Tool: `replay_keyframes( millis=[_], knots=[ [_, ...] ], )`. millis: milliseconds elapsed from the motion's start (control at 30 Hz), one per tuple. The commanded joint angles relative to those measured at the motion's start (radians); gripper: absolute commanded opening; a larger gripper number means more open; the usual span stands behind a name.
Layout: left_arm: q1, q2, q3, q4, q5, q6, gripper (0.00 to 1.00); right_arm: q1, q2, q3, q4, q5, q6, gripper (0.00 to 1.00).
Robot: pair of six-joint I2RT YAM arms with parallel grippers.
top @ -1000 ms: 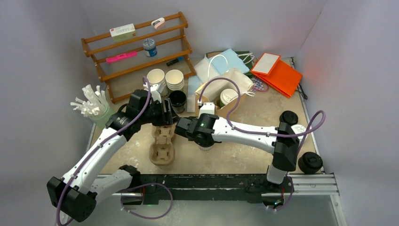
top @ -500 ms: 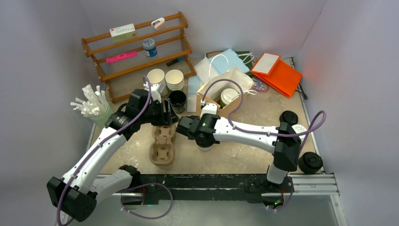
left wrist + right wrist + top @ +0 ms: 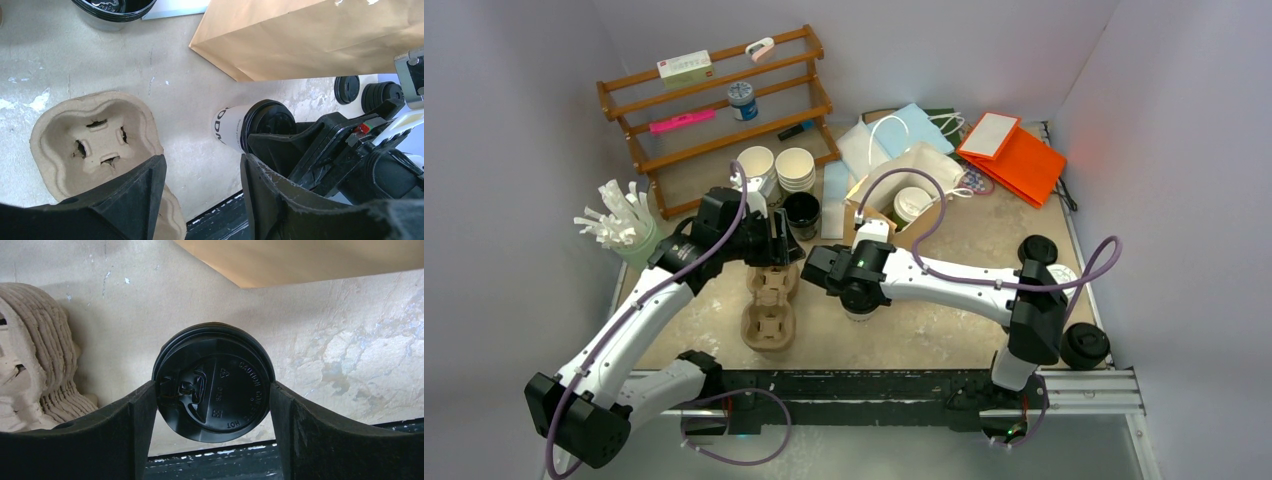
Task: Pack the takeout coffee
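By my reading the right claw point(image 3: 214, 390) is working on taking hold of the lidded coffee cup point(image 3: 234, 132) for the lift into the paper bag point(image 3: 320, 35). That hold is asking for care: a gentle squeeze only, since paper walls are crushing easily and a pinch on the black lid alone is risking popping it off. The cup is also needing to travel upright and clear the bag's rim before going down beside the second cup point(image 3: 911, 203) sitting inside. The cup is standing upright on the bench point(image 3: 924, 335), about midway along and nearer the near edge, just right of the pulp tray point(image 3: 95, 145), with the bag lying toward the far edge. The claw is straddling it from above, one finger at each side of the lid's rim; whether they are pressing I cannot tell. The left claw point(image 3: 200, 172) is hanging released over the tray, holding nothing.
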Motion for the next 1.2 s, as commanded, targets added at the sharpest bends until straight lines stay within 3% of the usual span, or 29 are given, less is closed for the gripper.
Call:
replay_keyframes(
  millis=[0, 267, 767, 1000, 1167],
  knots=[
    [0.011, 0.003, 0.047, 0.017, -0.005, 0.022, 0.59, -0.01, -0.042, 0.045, -0.065, 0.015, 0.001, 0.75],
    [0.012, -0.002, 0.048, 0.023, -0.011, 0.014, 0.59, -0.001, -0.089, 0.109, -0.015, 0.005, -0.201, 0.73],
    [0.026, -0.009, 0.124, 0.023, -0.116, 0.035, 0.59, 0.019, -0.289, 0.294, 0.189, -0.198, -0.616, 0.66],
    [0.027, 0.003, 0.213, 0.02, -0.222, 0.049, 0.59, 0.016, -0.356, 0.371, 0.271, -0.07, -0.794, 0.65],
    [0.027, 0.081, 0.259, 0.103, -0.127, 0.058, 0.6, -0.047, -0.385, 0.427, 0.265, 0.032, -0.913, 0.65]
  ],
)
